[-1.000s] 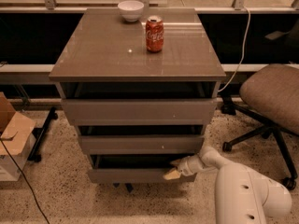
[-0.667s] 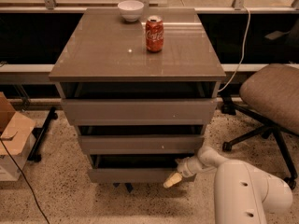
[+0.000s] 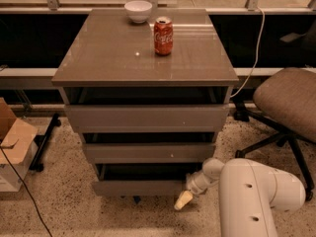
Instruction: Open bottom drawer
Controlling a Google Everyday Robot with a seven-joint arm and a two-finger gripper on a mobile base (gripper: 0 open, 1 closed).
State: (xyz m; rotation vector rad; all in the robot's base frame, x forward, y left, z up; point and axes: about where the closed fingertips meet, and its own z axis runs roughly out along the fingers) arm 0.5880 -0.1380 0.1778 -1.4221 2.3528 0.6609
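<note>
The bottom drawer (image 3: pixel 140 187) is the lowest, narrowest grey-brown front of the cabinet, low in the camera view. It stands pulled out a little, with a dark gap above its front. My gripper (image 3: pixel 183 200) is at the drawer's lower right corner, just below and to the right of the front, pointing down-left towards the floor. The white arm (image 3: pixel 256 196) fills the lower right of the view.
The cabinet top (image 3: pixel 118 53) holds a red soda can (image 3: pixel 163 36) and a white bowl (image 3: pixel 138 11). The middle drawer (image 3: pixel 148 152) and top drawer (image 3: pixel 143 117) sit above. An office chair (image 3: pixel 286 102) stands to the right. Cardboard boxes (image 3: pixel 12 142) and a cable lie left.
My gripper has moved down and a little left, from level with the bottom drawer's front to below its right corner. The drawer is slightly further out.
</note>
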